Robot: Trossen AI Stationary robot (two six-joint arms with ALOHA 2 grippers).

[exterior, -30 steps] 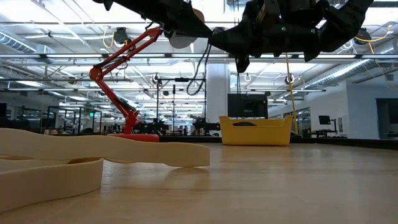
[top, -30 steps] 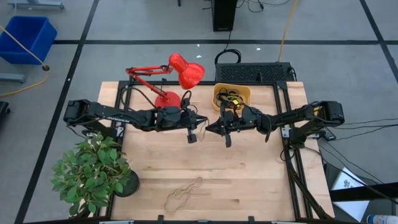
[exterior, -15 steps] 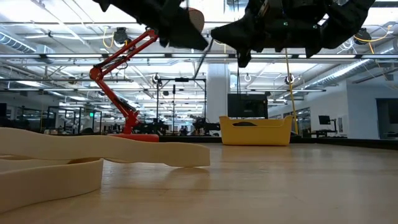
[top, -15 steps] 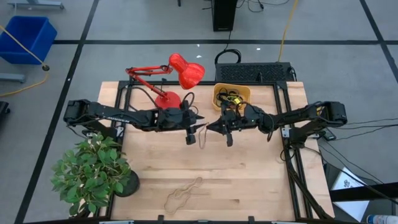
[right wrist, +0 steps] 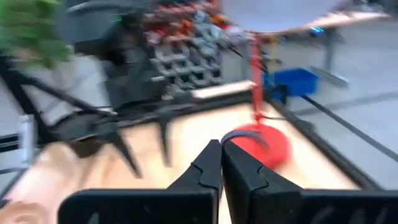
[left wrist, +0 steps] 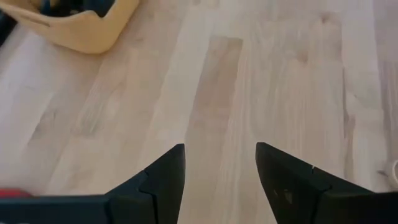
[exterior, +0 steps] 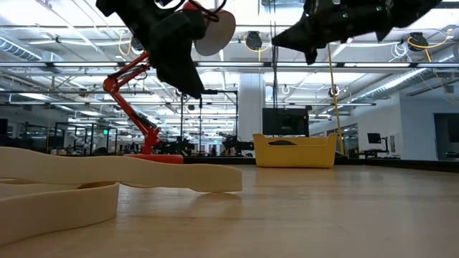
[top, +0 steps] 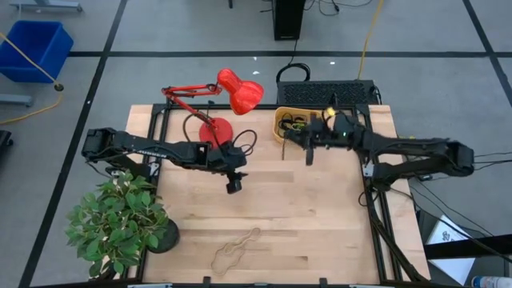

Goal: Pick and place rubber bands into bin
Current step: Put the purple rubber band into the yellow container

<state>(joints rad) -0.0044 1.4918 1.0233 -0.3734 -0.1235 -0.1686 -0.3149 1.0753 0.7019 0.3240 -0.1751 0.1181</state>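
Observation:
Two tan rubber bands lie flat near the table's front edge and fill the low view's foreground. The orange-yellow bin stands at the far edge with dark bands inside; the left wrist view catches its corner. My left gripper is open over bare wood near the table's middle, slanting down. My right gripper is shut and held level above the bin's near left corner. A thin dark band shows between its fingers in the blurred wrist view.
A red desk lamp stands at the far left of the table, its base just beyond my left arm. A potted plant sits at the near left corner. Bare wood stretches between the grippers and the front edge.
My left gripper has opened, tipped downward and sunk a little toward the near left. My right gripper, still shut, has risen and drawn back from the table's middle toward the bin. A thin band that hung between the two grippers half a second ago now hangs from the right one.

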